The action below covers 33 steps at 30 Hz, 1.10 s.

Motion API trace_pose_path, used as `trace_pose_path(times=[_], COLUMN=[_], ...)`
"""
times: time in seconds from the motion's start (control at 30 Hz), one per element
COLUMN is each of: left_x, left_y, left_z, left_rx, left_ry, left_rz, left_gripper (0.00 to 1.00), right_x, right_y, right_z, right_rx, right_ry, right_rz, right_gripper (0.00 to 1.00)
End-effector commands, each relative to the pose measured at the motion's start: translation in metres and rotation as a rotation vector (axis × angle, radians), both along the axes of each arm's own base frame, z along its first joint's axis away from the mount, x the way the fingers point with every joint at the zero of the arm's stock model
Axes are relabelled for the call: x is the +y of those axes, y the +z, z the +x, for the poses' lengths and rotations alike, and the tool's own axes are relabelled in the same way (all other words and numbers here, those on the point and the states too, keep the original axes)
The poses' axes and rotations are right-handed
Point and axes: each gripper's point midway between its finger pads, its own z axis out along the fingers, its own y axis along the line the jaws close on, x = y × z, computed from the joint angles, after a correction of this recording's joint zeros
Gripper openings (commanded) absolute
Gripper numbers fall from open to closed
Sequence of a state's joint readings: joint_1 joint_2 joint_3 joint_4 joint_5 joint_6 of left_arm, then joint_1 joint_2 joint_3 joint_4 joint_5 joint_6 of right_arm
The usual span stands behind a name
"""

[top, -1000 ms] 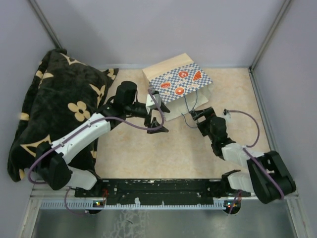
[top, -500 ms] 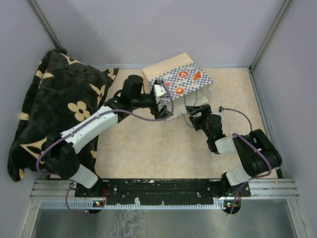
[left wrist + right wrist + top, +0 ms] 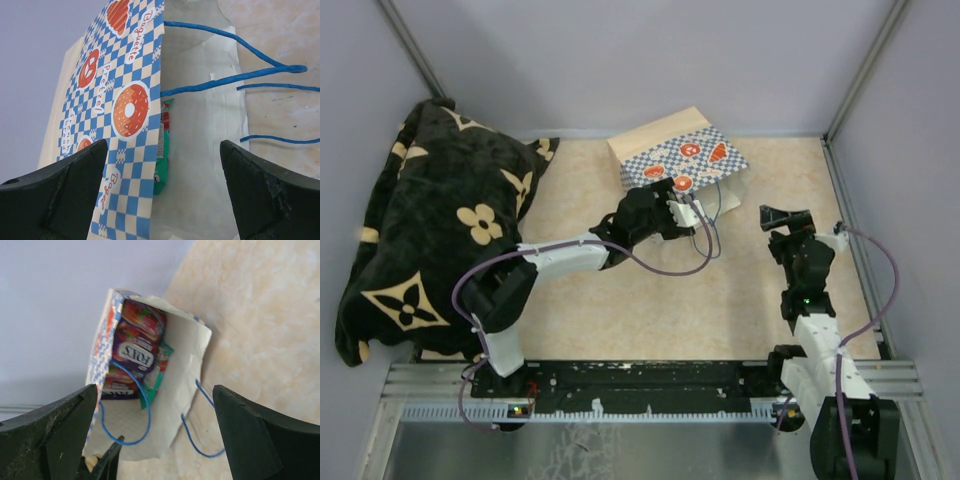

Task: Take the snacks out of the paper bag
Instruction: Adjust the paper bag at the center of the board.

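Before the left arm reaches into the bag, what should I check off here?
1. Open left gripper: ok.
2. It faces the paper bag mouth: ok.
3. Snack in sight inside: ok, teal packet and purple packet.
4. Path free of blue handles: not ok, they cross the opening.
5. Clearance of right gripper from the bag: ok, open and apart.
6. Bag held steady: not ok, nothing grips it.

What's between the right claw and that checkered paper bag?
Only bare beige tabletop and the thin blue string handles of the paper bag, in the top view.
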<state>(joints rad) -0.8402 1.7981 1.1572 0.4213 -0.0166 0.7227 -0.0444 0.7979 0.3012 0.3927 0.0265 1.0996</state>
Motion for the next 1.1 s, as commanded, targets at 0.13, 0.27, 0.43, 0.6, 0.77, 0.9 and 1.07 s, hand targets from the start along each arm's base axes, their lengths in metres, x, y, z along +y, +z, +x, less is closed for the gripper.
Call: trace_pose_path(times=[0.13, 0.27, 0.43, 0.6, 0.77, 0.9, 1.07], left_x=[-0.024, -0.023, -0.014, -0.017, -0.025, -0.039, -0.064], left_y=[0.022, 0.001, -0.001, -0.014, 0.020, 0.034, 0.056], left_z=[-0.001, -0.006, -0.030, -0.026, -0.009, 0.001, 0.001], left_rx=[-0.046, 0.084, 0.158, 0.132, -0.190, -0.334, -0.434], left_ry=[-0.038, -0.084, -0.175, -0.164, -0.116, -0.106, -0.173], left_rz=[0.024, 0.235, 0.335, 0.382, 0.193, 0.068, -0.029], left_gripper=[0.99, 0.99, 0.99, 0.99, 0.99, 0.99, 0.99], right_x=[0.006, 0.003, 0.003, 0.007, 0.013, 0.016, 0.021], right_y=[-0.031, -0.031, -0.033, -0.037, -0.038, -0.037, -0.037], right_z=[-0.010, -0.010, -0.009, -0.006, -0.001, 0.006, 0.018], right_rx=[0.108, 0.120, 0.125, 0.132, 0.128, 0.108, 0.100], right_ry=[0.061, 0.056, 0.059, 0.079, 0.112, 0.131, 0.162], right_rz=[-0.071, -0.108, -0.114, -0.102, -0.089, -0.094, -0.066], right_gripper=[0.99, 0.99, 0.99, 0.99, 0.99, 0.99, 0.99])
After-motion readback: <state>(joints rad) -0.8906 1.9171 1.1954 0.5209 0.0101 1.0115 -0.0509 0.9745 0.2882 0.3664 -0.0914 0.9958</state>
